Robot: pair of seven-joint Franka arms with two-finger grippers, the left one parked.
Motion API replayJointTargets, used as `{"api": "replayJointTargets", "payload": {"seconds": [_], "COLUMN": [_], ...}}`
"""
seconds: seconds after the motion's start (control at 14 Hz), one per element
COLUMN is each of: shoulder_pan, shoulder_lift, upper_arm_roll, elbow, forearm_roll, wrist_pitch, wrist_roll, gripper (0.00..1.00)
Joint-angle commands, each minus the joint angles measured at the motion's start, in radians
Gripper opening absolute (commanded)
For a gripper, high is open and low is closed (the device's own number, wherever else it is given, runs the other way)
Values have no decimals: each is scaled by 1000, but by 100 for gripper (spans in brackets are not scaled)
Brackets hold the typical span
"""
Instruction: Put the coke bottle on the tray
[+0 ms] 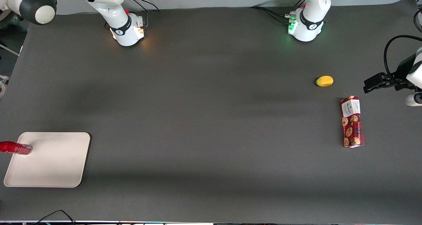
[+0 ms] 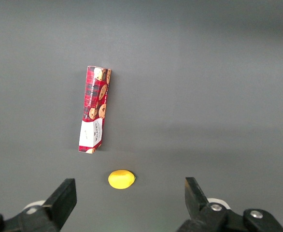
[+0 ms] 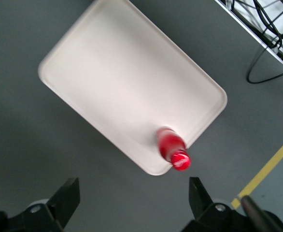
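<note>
The coke bottle [image 1: 16, 148], all red with a red cap [image 3: 180, 161], stands upright on the cream tray [image 1: 49, 165] close to one of its corners, at the working arm's end of the table. In the right wrist view the bottle [image 3: 170, 145] rests just inside the rim of the tray [image 3: 122, 87]. My gripper [image 3: 134, 193] hangs high above the table just off that corner, open, with nothing between its fingers and well apart from the bottle. In the front view the gripper is out of sight.
A red cookie box [image 1: 352, 121] and a small yellow fruit [image 1: 324, 81] lie toward the parked arm's end of the table. The table's edge with black cables [image 3: 267, 43] and a yellow floor line [image 3: 272, 169] run close to the tray.
</note>
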Motion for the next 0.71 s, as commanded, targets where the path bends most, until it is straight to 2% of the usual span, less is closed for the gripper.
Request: {"api": "replayJointTargets", "payload": {"seconds": [0.0, 0.36, 0.5, 0.64], "shoulder_pan": [95, 255, 339, 399], "shoulder_lift": [-100, -206, -290, -388], "upper_arm_roll": [3, 5, 9, 69], "elbow": [-23, -52, -133, -242], "forearm_roll": [-56, -56, -49, -58], "wrist_pitch": [-97, -254, -266, -245], "wrist_roll": [205, 556, 755, 964], "gripper": [100, 100, 100, 100]}}
